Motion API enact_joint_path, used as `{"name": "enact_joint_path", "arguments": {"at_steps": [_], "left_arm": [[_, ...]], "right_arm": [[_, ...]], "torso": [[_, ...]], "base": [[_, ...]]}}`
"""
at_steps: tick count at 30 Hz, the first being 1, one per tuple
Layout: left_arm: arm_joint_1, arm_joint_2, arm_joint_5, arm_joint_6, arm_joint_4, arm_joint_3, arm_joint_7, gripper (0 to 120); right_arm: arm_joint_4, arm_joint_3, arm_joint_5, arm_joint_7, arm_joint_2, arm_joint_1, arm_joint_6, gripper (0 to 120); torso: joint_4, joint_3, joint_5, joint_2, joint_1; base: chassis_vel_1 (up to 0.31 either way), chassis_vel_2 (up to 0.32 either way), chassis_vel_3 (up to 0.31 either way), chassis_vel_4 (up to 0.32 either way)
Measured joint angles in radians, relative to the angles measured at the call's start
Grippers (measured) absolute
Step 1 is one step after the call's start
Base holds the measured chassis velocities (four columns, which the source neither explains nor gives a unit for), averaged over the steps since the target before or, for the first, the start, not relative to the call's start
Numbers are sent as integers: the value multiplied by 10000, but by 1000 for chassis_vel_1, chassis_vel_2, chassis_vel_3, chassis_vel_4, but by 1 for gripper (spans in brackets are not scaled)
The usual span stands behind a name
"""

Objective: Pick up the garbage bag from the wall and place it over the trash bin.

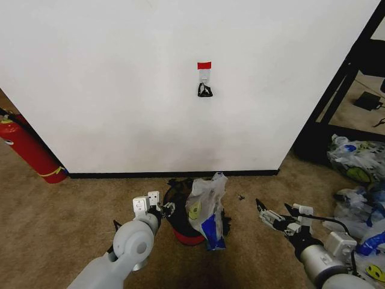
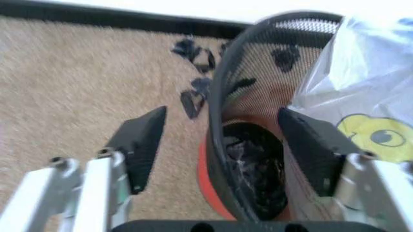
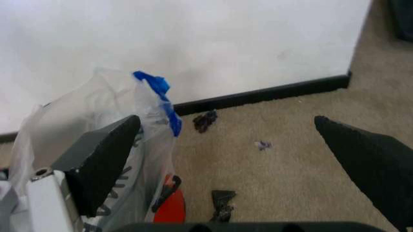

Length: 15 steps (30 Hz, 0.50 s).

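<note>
The trash bin (image 1: 180,226), black mesh with a red base, stands on the carpet just in front of the wall (image 1: 120,90). The garbage bag (image 1: 207,208), translucent with a yellow smiley and blue handles, is draped upright over the bin's right side. My left gripper (image 1: 163,209) is at the bin's left rim. In the left wrist view it (image 2: 226,145) is open, its fingers straddling the mesh wall of the bin (image 2: 258,96), with the bag (image 2: 374,96) beside it. My right gripper (image 1: 274,208) hovers open to the right of the bag (image 3: 129,125), holding nothing.
A red tape strip (image 1: 204,65) and a small hook (image 1: 205,76) with a black scrap sit high on the wall. A red fire extinguisher (image 1: 27,147) leans at the left. Heaped smiley bags (image 1: 361,180) and a black frame (image 1: 337,90) stand at the right. Dark scraps (image 3: 205,121) lie by the baseboard.
</note>
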Motion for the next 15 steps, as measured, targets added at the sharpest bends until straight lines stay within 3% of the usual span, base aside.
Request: {"name": "enact_joint_path", "arguments": {"at_steps": [1,4,6,9,13,15], "left_arm": [[0,0,0,0,0,0,0,74],[403,294,378,-26,-766,-80,260,89],[352,335,533,-33,-936,166,463,97],[253,287,720,-45,-1016,381,689,100],[498,203,930,-79,-1345,266,843,100],[559,225,995,-98,-1473,188,891,100]], "right_arm": [[0,0,0,0,0,0,0,100],[-460,-512,-225,-374,-732,737,-114,100],[-750,-705,-652,-727,-954,949,-125,100],[-1064,-1121,-1111,-1045,-1193,1299,-225,100],[-2005,-2707,-1444,-1293,-1577,2688,-316,100],[-2158,-3059,-1396,-1332,-1550,2987,-316,100]], "torso": [[0,0,0,0,0],[14,0,4,0,0],[8,0,2,0,0],[-10,0,-1,0,0],[11,1,1,0,1],[9,1,0,-1,1]], "base": [[0,0,0,0],[0,0,0,0],[0,0,0,0],[0,0,0,0],[0,0,0,0],[0,0,0,0]]}}
